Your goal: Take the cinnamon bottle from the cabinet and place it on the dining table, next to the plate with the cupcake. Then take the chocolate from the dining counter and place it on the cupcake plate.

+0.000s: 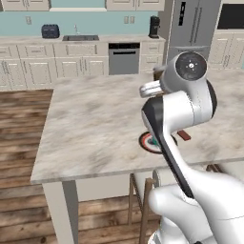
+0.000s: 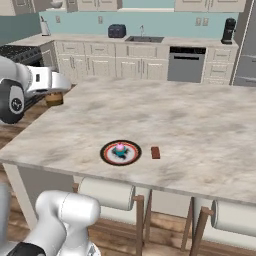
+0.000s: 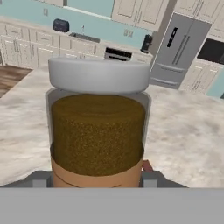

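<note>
My gripper point(image 3: 96, 179) is shut on the cinnamon bottle point(image 3: 97, 131), a brown jar with a grey lid that stands upright and close in the hand view. In the right base view the cinnamon bottle point(image 2: 54, 99) hangs under the gripper point(image 2: 55, 94), just above the left edge of the dining table point(image 2: 200, 125). The red-rimmed plate point(image 2: 120, 153) with the pink cupcake point(image 2: 120, 148) lies near the table's front edge, well to the right of the bottle. The chocolate point(image 2: 155, 152) lies flat beside the plate. In the left base view my arm covers part of the plate point(image 1: 147, 141), and the chocolate point(image 1: 184, 136) peeks out.
Two stools point(image 2: 106, 192) point(image 2: 232, 216) stand under the table's near edge. Along the far wall run a counter with a sink point(image 2: 145, 39), a toaster point(image 2: 117, 31), a dishwasher point(image 2: 186, 64) and a coffee machine point(image 2: 228, 31). A stove point(image 2: 20, 52) is at the left, a fridge point(image 1: 193, 24) at the right.
</note>
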Controlling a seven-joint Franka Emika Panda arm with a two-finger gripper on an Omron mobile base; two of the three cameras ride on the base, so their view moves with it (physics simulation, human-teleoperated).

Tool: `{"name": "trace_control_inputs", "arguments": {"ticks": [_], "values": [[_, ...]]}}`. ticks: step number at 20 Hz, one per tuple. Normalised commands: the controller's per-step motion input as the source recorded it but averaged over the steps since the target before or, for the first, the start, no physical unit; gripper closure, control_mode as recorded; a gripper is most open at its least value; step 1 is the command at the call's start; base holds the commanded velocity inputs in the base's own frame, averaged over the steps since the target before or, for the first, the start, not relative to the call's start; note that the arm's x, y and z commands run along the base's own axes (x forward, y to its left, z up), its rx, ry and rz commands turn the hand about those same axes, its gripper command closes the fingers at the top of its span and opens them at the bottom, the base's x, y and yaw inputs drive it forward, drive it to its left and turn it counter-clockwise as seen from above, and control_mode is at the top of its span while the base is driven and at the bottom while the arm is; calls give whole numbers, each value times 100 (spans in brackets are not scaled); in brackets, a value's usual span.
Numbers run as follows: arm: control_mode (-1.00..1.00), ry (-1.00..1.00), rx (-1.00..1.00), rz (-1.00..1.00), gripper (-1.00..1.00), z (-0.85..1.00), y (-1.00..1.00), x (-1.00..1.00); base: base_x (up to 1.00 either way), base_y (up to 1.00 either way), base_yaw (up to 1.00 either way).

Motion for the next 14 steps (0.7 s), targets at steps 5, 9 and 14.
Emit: {"name": "trace_control_inputs", "arguments": {"ticks": [5,9,14], "values": [[-100,0,0,-17,100,-88,0,94,0,0,0],[-100,0,0,-32,100,-100,0,100,0,0,0],[-100,0,2,-43,100,-73,0,81,0,0,0]]}}
